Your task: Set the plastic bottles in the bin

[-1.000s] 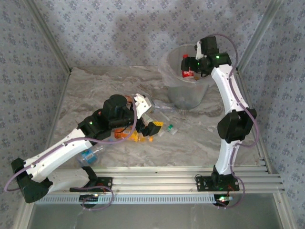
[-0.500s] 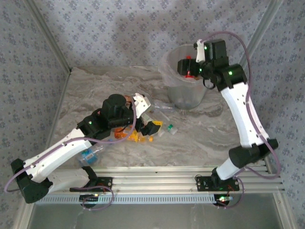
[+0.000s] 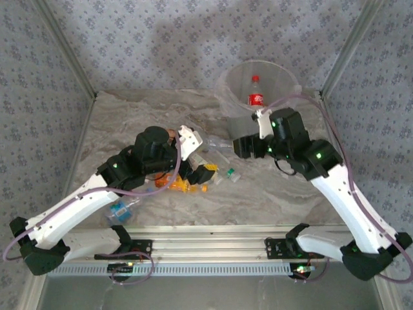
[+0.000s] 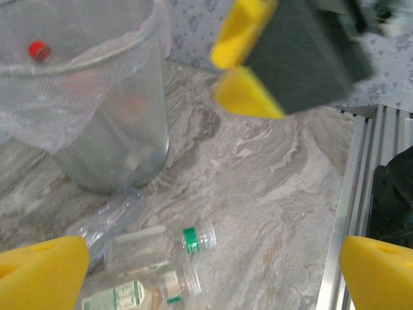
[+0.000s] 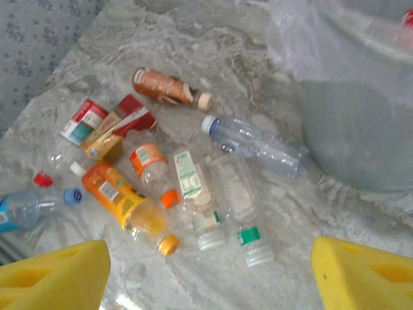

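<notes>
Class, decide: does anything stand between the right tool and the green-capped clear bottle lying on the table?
Nothing visible does. The right tool is open, aimed at the green-capped bottle, which lies uncovered; other bottles lie beside it, not over it.

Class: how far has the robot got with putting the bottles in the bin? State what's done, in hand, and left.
Done: at least one red-labelled bottle is in the bin. In hand: nothing; the left gripper and right gripper are both open and empty. Left: many bottles lie on the table, among them an orange bottle and a brown bottle.
</notes>
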Controlling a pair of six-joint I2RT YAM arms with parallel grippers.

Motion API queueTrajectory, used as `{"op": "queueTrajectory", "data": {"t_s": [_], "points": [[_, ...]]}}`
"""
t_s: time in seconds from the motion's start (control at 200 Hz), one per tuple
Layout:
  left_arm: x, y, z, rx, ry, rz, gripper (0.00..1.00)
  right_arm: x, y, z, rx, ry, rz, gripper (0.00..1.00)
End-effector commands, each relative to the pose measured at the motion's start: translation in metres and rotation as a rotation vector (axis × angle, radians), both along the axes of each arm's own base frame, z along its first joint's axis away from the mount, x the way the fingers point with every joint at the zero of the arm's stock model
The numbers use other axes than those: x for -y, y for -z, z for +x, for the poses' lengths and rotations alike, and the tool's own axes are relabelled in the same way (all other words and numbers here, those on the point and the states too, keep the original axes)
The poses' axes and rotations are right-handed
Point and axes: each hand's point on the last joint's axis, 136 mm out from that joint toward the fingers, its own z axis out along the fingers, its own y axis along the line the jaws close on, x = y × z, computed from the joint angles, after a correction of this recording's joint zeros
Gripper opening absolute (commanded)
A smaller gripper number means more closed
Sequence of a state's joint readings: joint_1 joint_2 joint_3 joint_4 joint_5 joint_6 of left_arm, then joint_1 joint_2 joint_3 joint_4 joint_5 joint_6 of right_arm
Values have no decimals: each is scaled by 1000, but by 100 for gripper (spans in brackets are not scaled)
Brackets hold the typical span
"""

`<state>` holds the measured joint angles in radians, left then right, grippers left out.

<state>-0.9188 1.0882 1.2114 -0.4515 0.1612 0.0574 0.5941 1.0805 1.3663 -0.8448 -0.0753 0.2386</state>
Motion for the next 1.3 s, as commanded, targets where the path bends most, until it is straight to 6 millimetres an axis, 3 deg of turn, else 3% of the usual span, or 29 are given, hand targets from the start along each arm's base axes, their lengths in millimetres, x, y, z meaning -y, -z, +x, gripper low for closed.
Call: {"op": "queueTrajectory", "data": {"t_s": [0.0, 0.14, 0.175, 0.365, 0.5, 0.625, 0.809, 0.934, 1.059, 1.084, 1.299], "points": [[-25, 24, 3, -127, -145, 81, 100, 0, 4, -18, -3, -26, 56, 84], [-49, 47, 6, -234, -308, 98, 100, 1, 15, -33, -12, -51, 86, 85], [-56, 51, 7, -255, -350, 92, 100, -1, 29, -36, -39, -65, 82, 86], [-87, 67, -5, -347, -473, 74, 100, -29, 64, -39, -92, -168, 77, 86], [-115, 83, -18, -392, -549, 93, 100, -53, 92, -30, -108, -203, -5, 86], [-134, 94, -27, -403, -581, 101, 100, -67, 121, -10, -123, -172, -113, 84], [-139, 90, -38, -340, -505, 86, 100, -90, 157, 17, -180, -163, -176, 71], [-145, 103, -38, -258, -469, 129, 100, -101, 190, 32, -224, -173, -242, 59], [-141, 97, -47, -254, -407, 97, 100, -104, 218, 35, -277, -194, -315, 56], [-140, 97, -49, -253, -393, 88, 100, -110, 212, 41, -263, -197, -307, 55], [-138, 89, -56, -244, -353, 39, 100, -112, 233, 44, -291, -208, -417, 53]]}}
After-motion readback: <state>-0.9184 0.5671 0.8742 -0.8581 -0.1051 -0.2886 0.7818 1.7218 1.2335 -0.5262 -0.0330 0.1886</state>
